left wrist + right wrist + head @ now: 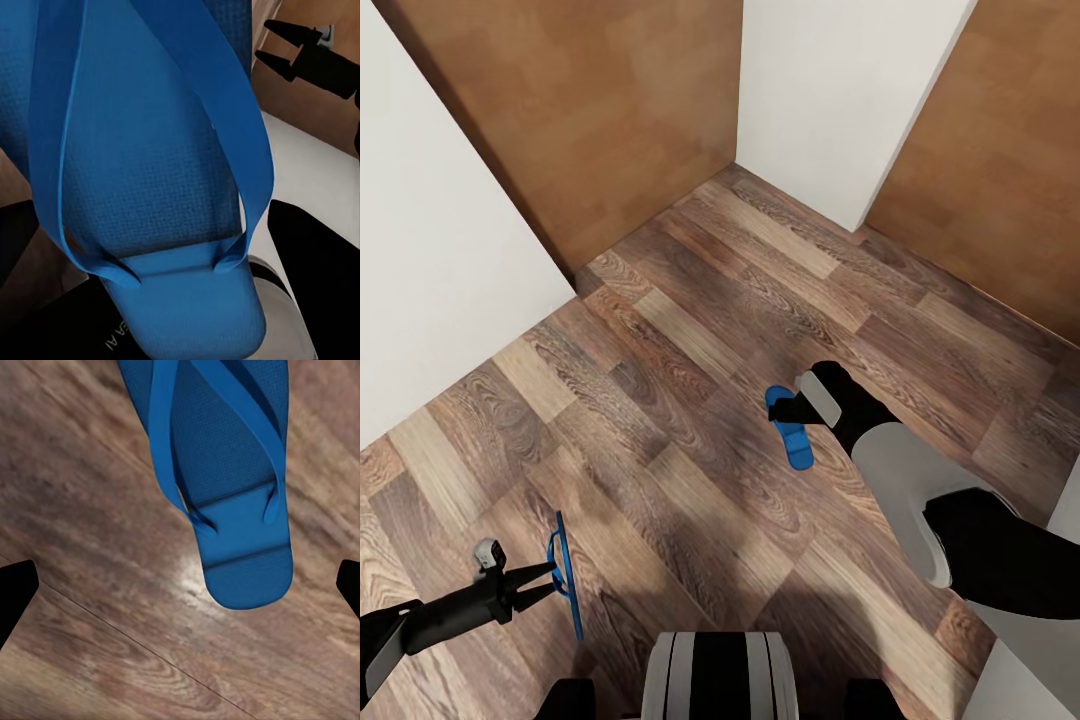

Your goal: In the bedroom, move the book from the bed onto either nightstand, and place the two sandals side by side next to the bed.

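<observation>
Robot trunk (718, 675) at the lower edge of the head view, arms extended over the floor (690, 330). Left gripper (545, 583) holds one sandal (565, 570) by its strap, so the sole hangs on edge, clear of the planks; the left wrist view shows that sandal (150, 172) close against the camera. Right gripper (788, 408) hovers directly over the second sandal (792, 432), which lies flat on the floor. Its jaws stand wide apart, their tips at either margin of the right wrist view, the sandal (225, 472) between and beyond them, ungrasped; seemingly poised for a pickup. White walls (430, 260) and brown doors (610, 100) enclose this corner. Bare planks separate the two sandals, which lie well apart.
</observation>
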### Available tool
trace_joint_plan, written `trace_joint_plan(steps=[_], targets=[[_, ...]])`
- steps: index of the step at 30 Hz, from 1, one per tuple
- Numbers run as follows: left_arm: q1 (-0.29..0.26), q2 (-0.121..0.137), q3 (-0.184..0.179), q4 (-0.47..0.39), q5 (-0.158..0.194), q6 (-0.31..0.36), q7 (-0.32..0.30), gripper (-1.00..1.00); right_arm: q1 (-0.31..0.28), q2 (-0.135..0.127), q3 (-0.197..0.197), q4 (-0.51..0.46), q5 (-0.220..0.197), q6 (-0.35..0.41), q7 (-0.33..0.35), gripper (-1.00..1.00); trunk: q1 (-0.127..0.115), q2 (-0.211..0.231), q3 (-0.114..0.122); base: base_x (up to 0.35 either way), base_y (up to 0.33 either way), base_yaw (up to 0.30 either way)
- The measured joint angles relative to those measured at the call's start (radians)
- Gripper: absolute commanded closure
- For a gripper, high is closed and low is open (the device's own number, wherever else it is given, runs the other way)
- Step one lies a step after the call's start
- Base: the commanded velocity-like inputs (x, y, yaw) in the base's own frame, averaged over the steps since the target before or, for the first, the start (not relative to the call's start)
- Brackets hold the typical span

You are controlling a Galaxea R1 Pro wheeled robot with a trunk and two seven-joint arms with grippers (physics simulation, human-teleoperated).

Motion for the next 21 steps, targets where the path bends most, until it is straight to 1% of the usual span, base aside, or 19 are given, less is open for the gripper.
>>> trace_joint_plan(steps=[21], targets=[[0.000, 0.000, 0.000, 0.017, -0.005, -0.002, 0.000, 1.00, 0.000, 0.000, 0.000, 0.001, 0.000, -0.002, 0.000, -1.00, 0.000, 0.000, 0.000, 0.000, 0.000, 0.000]])
